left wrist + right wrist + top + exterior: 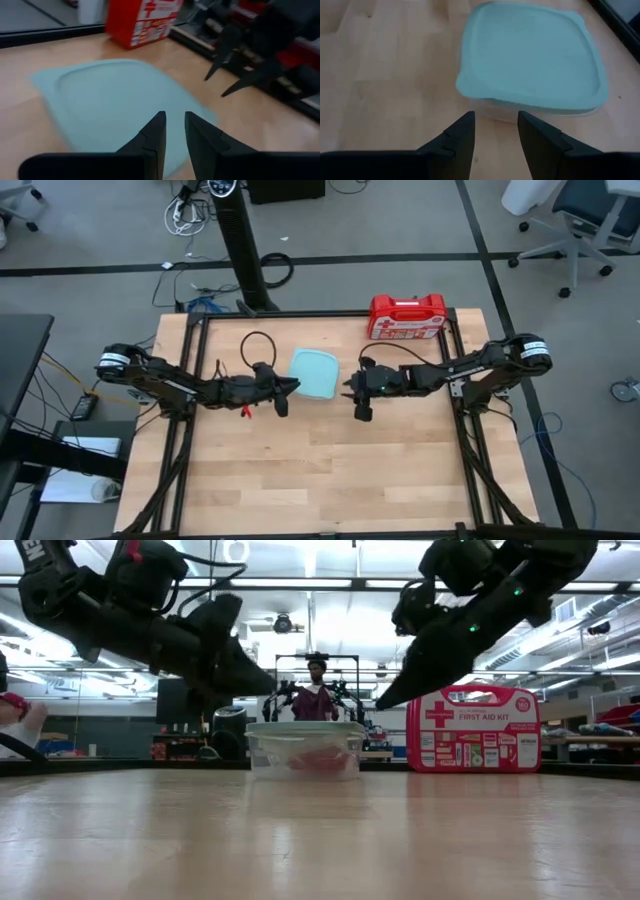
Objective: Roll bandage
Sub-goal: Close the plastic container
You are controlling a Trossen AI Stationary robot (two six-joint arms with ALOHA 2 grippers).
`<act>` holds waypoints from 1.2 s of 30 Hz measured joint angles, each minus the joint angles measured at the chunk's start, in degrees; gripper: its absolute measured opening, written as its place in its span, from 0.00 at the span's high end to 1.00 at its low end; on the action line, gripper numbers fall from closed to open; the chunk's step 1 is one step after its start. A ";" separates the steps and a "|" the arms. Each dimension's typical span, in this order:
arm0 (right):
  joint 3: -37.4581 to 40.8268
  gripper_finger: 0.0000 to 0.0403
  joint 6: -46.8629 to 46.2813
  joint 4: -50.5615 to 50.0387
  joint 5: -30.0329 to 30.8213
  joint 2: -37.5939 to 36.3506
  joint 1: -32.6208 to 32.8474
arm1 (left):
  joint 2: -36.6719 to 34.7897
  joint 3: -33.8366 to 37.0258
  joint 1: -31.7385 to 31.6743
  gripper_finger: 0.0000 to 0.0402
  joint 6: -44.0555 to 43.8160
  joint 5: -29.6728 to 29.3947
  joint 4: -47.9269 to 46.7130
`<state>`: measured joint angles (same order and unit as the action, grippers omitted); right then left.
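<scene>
**Both grippers hover by the lidded container, holding nothing**

You have the container [316, 373] sitting near the middle of the table [300, 470], with its pale blue lid [532, 55] on. Through its clear wall in the low view you can make out something red inside, which looks like the bandage [318, 761]; you cannot tell whether it is rolled or loose.

Your left gripper [174, 132] hangs just beside the container on the left-arm side, above the table, with its tips over the lid's near edge. Its fingers [152, 140] stand slightly apart with a narrow gap, and nothing sits between them.

Your right gripper [495, 135] hangs on the opposite side of the container, also off the table, pointing at the container's wall. Its fingers [460, 137] are parted a little wider, and the gap is empty, with bare wood showing through it.

The two grippers face each other across the container, neither touching it as far as you can see.

The first-aid case [407, 317] stands upright at the table's far edge, on the right arm's side, well apart from the container. A person [316, 695] shows in the room beyond the table.
</scene>
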<state>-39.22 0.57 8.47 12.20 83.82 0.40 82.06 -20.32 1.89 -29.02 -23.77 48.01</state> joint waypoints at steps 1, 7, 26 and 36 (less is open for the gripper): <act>0.00 0.63 0.07 1.20 0.09 0.63 -0.37 | 0.00 0.00 -0.01 0.81 -0.15 -1.07 -0.83; 0.00 0.63 0.44 4.94 5.82 1.63 -2.02 | 0.00 -0.02 -1.00 0.81 0.25 -5.79 -6.96; 0.00 0.63 9.73 15.96 -5.21 7.36 -14.47 | -0.09 -0.10 -2.92 0.81 -0.29 -5.04 -13.49; 0.00 0.63 17.70 14.38 -16.15 7.70 -13.74 | -0.07 -0.09 -2.86 0.81 1.38 -5.52 -13.51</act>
<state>-39.22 18.28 22.85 -3.95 91.52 -13.33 82.00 -20.40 -0.97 -27.64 -29.29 34.50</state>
